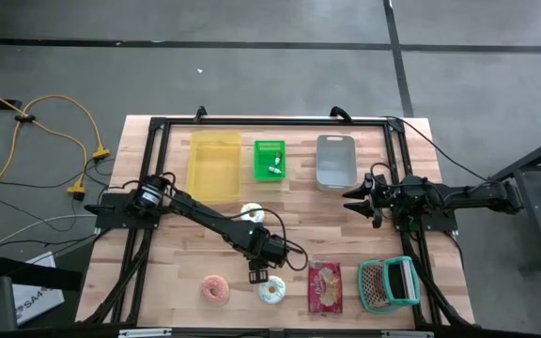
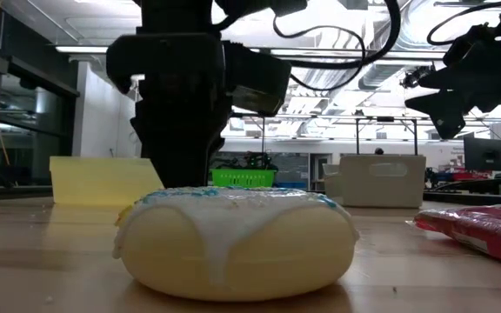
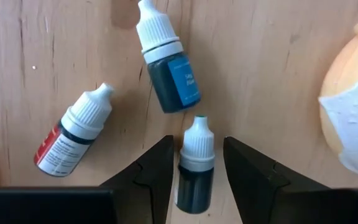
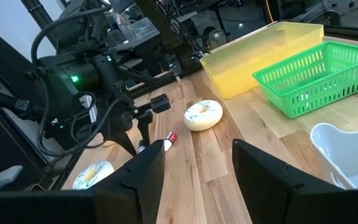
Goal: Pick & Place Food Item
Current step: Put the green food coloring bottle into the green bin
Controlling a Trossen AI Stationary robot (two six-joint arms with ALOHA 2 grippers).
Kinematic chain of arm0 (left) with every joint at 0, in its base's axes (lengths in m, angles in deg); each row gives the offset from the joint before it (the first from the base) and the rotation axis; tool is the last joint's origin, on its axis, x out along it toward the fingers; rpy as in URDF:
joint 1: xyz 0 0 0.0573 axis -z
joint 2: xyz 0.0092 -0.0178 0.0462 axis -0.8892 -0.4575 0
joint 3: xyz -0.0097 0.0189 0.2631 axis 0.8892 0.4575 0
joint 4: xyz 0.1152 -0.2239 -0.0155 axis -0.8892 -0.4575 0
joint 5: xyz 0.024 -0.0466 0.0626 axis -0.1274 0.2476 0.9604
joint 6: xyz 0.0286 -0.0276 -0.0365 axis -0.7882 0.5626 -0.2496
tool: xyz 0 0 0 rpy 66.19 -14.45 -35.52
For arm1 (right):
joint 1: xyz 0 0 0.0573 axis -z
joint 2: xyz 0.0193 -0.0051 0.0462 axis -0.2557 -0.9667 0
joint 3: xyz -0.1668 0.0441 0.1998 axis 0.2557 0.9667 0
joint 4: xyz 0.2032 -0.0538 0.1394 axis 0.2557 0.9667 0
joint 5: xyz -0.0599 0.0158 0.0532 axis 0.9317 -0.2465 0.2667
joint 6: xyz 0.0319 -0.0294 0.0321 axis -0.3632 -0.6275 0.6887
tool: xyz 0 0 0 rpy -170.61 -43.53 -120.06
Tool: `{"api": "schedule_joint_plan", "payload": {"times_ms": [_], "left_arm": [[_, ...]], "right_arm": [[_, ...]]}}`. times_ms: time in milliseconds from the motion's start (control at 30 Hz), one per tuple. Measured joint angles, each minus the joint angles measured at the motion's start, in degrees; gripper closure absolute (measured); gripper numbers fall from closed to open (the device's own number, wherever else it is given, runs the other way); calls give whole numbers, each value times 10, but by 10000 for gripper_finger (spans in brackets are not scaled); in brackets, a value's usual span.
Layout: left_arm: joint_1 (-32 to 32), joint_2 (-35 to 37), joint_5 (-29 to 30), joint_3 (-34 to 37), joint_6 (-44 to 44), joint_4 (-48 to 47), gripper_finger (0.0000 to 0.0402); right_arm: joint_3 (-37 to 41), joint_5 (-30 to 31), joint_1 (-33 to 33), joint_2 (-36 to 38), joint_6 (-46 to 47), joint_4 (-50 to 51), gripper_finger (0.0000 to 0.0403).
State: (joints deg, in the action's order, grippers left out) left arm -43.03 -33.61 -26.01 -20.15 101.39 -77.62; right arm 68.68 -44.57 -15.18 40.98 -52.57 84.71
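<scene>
- Dark left gripper point(image 3: 196, 171), near the wooden table's point(image 1: 177, 253) front edge, straddles a small green-filled, white-capped dropper bottle point(image 3: 195, 165); its fingers point(image 3: 151, 174) seem just clear of it.
- White-iced doughnut point(image 1: 272, 291) lies just beside, pink-iced doughnut point(image 1: 216, 289) farther left.
- Right gripper point(image 4: 197, 168) hovers open near the right edge.

1. A white-iced doughnut point(image 1: 272, 291) with blue sprinkles lies flat on the counter point(image 1: 346, 225) near its front edge, about midway along it.
2. A pink-iced doughnut point(image 1: 216, 289) lies flat near the same edge, to the left of the white-iced one.
3. A white-iced doughnut point(image 4: 203, 115) lies flat near the counter's centre.
4. A red food packet point(image 1: 325, 286) lies flat near the front edge, right of the white-iced doughnut.
</scene>
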Motion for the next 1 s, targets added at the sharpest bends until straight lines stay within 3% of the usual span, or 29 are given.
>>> {"api": "schedule_joint_plan", "payload": {"times_ms": [467, 800, 1000], "left_arm": [[0, 0, 3, 0, 0, -2, 267], [0, 0, 5, 0, 0, -4, 317], [0, 0, 5, 0, 2, -4, 328]], "right_arm": [[0, 0, 0, 0, 0, 0, 228], [0, 0, 0, 0, 0, 0, 228], [0, 0, 0, 0, 0, 0, 228]]}}
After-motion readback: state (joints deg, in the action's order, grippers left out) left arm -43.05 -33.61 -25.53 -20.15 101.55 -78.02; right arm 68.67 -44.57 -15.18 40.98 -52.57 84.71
